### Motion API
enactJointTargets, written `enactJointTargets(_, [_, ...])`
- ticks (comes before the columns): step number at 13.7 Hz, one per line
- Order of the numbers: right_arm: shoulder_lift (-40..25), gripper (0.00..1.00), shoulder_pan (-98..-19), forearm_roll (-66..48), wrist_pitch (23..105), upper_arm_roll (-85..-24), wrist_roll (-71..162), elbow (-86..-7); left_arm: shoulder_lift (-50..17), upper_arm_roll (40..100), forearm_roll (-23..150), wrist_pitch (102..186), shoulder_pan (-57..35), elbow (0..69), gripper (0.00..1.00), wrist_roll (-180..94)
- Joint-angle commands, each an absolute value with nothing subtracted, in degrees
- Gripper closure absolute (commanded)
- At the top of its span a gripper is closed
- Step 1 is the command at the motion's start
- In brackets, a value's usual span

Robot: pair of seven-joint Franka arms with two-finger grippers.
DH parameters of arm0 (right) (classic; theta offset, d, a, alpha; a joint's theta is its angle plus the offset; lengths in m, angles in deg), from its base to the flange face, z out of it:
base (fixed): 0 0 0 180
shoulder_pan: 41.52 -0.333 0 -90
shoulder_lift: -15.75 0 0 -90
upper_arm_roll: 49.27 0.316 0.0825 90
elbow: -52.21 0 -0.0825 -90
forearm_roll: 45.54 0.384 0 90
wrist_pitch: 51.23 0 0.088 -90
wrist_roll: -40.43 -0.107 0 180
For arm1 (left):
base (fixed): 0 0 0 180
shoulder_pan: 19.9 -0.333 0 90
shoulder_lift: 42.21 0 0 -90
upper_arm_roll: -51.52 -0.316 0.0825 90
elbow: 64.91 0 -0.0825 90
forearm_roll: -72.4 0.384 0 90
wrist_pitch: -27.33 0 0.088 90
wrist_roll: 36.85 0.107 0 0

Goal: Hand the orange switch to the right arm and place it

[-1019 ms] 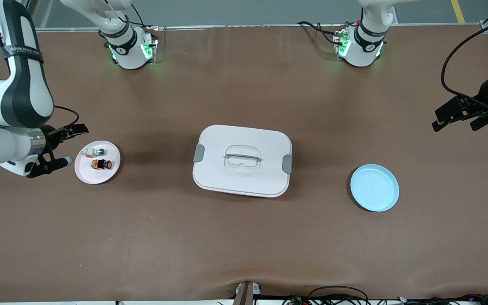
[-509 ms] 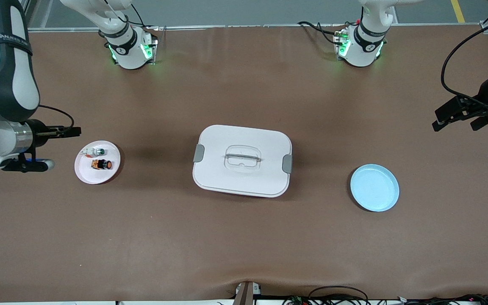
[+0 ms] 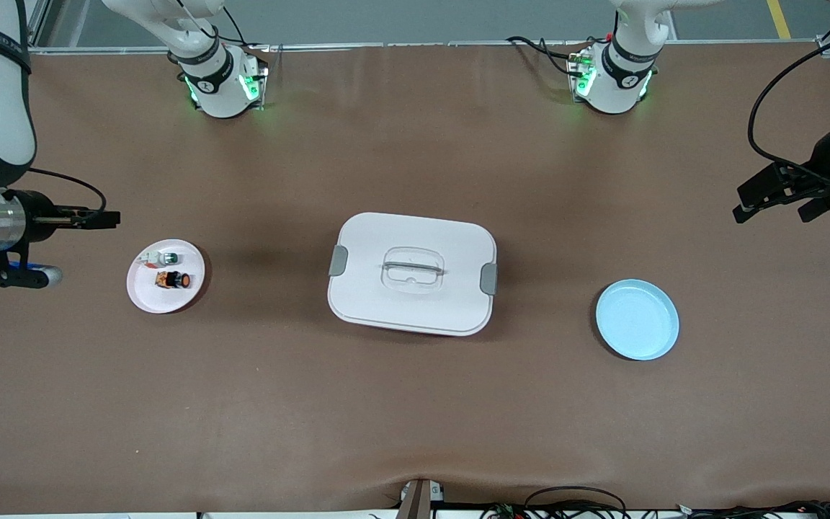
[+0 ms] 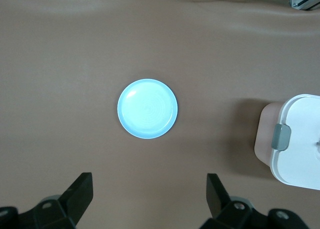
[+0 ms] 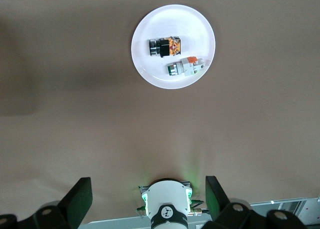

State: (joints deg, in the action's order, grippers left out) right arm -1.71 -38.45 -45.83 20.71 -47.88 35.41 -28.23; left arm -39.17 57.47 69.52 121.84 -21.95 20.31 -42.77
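The orange switch (image 3: 172,279) lies on its side on a small white plate (image 3: 156,299) toward the right arm's end of the table, next to a white switch with a green cap (image 3: 163,257). My right gripper (image 3: 100,218) is open and empty, up over the bare table beside that plate. In the right wrist view the orange switch (image 5: 164,46) lies on the plate (image 5: 150,69), well apart from my open right gripper (image 5: 147,198). My left gripper (image 3: 764,202) is open and empty at the left arm's end of the table, and waits (image 4: 149,194).
A white lidded container (image 3: 412,272) with grey clasps stands mid-table. A light blue plate (image 3: 637,319) lies toward the left arm's end and shows in the left wrist view (image 4: 147,109). Another, idle arm's base (image 5: 166,206) shows in the right wrist view.
My right gripper has drawn back from the white plate toward its end of the table and turned its wrist. The switches and the left arm have not moved.
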Motion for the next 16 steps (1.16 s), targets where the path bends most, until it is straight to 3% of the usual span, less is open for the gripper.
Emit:
enactJointTargets(1, [-1.3,0.00,-39.8,-46.2,19.6,-47.7,34.4,-26.5,-39.4,56.4,70.6,120.8,-20.9,19.6,0.00,-42.2])
enactJointTargets(8, [-1.4,0.00,-39.2,-45.2,19.0,-47.9,40.0,-23.2,-39.0,56.8,70.7,120.8,-21.4,19.7,0.00,-42.1])
enactJointTargets(16, [3.0,0.00,-39.4,-43.1,18.9,-47.8,40.3,-23.9,-39.5,56.9,70.8,120.8,-21.7,19.7,0.00,-41.2])
